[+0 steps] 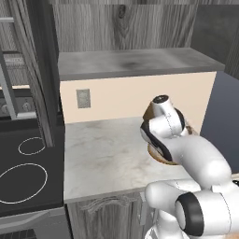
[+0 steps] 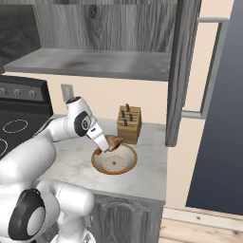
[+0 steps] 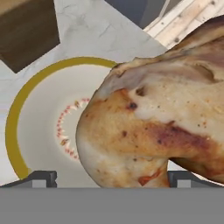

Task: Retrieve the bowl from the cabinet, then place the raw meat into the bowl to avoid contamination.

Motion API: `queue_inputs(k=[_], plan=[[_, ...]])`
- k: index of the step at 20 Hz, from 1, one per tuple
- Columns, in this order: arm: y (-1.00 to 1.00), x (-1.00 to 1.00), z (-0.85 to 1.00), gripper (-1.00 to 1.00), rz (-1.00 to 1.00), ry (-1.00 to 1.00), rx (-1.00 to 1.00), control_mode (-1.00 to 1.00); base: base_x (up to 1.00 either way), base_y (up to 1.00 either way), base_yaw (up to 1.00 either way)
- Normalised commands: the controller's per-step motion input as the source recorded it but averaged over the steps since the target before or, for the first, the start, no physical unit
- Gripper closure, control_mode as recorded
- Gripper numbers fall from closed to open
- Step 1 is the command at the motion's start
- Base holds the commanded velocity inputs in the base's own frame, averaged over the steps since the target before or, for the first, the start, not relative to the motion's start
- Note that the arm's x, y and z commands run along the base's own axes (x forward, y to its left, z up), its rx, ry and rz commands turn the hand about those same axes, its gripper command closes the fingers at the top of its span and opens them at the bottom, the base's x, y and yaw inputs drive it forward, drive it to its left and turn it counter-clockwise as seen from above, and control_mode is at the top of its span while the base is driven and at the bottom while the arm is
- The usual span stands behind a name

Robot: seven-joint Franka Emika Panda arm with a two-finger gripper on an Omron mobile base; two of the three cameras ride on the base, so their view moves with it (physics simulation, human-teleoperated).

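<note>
Marble surface [image 1: 102,158], pale with grey veins. Wooden knife block [image 2: 129,124] upright near the back wall, dark handles sticking out the top. Black stove [image 1: 23,172] left of the surface, white burner rings, knobs [image 2: 19,91] along its back panel. Wall outlet [image 1: 83,98] on the beige backsplash. Grey cupboard with curved trim [image 1: 105,217] under the surface. Wood floor [image 2: 199,230] at lower right.

My arm [image 1: 186,154] leans over the marble bench [image 1: 102,158], hiding most of the bowl [image 1: 161,158]; stovetop [image 1: 23,172] at left.
</note>
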Motion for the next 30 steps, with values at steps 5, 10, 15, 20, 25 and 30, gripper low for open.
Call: queue_inputs(k=[5,10,15,20,25,30], plan=[[0.02,-0.01,0.01,-1.00,-0.01,-0.02,0.04,-1.00,0.00,0.00,0.00],[0.00,0.02,-0.37,-1.00,-0.05,0.01,0.03,-1.00,0.00,0.00,0.00],[0.01,0.05,-0.10,-1.00,-0.08,0.09,0.01,-1.00,0.00,0.00,0.00],[-0.09,0.07,-0.23,-1.00,-0.01,-0.03,0.20,-1.00,0.00,0.00,0.00],[-0.12,-0.16,0.26,-1.00,0.01,-0.16,0.15,-1.00,0.00,0.00,0.00],[-0.01,-0.45,0.67,-1.00,0.00,-0.18,0.03,-1.00,0.00,0.00,0.00]])
